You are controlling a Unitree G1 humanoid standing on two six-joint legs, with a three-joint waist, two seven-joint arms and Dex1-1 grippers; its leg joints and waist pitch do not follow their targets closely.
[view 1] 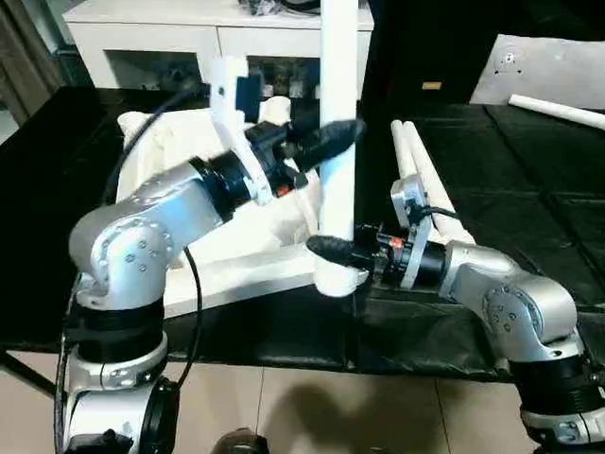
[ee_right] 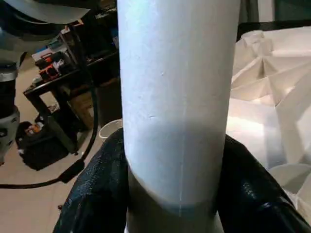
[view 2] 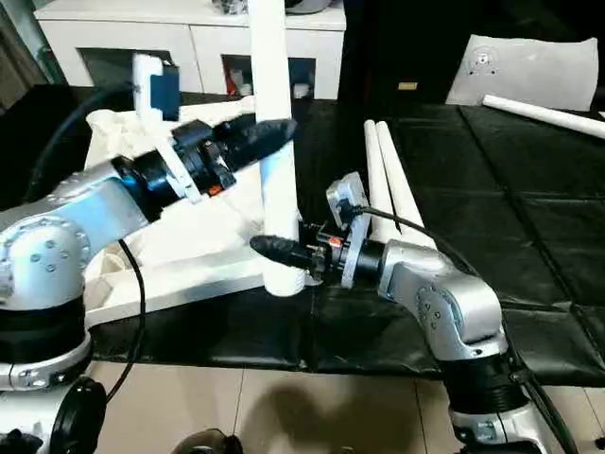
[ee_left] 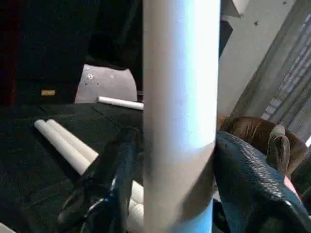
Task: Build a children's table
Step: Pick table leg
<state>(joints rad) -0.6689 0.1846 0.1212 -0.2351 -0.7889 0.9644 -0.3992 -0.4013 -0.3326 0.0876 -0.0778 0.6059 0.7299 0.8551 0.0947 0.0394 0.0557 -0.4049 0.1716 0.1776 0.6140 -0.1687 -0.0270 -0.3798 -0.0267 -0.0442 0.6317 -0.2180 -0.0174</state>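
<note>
The children's table top (view 1: 248, 270) lies upside down on the black mat, ribbed underside up. One white leg (view 1: 338, 57) is held upright in the air. My left gripper (view 1: 337, 142) is closing on this leg about halfway up. In the left wrist view the leg (ee_left: 180, 97) runs between the two black fingers (ee_left: 252, 179). My right gripper (view 1: 331, 253) is shut on the same leg low down, just above its free lower end. Its fingers (ee_right: 97, 194) press both sides of the leg (ee_right: 177, 73).
Two spare legs (view 1: 425, 180) lie side by side on the mat right of the upright leg. Another leg (view 1: 558, 109) lies at the back right by a grey board (view 1: 548, 66). A white cabinet (view 1: 151, 38) stands behind the table top. The mat's front edge is near my arms.
</note>
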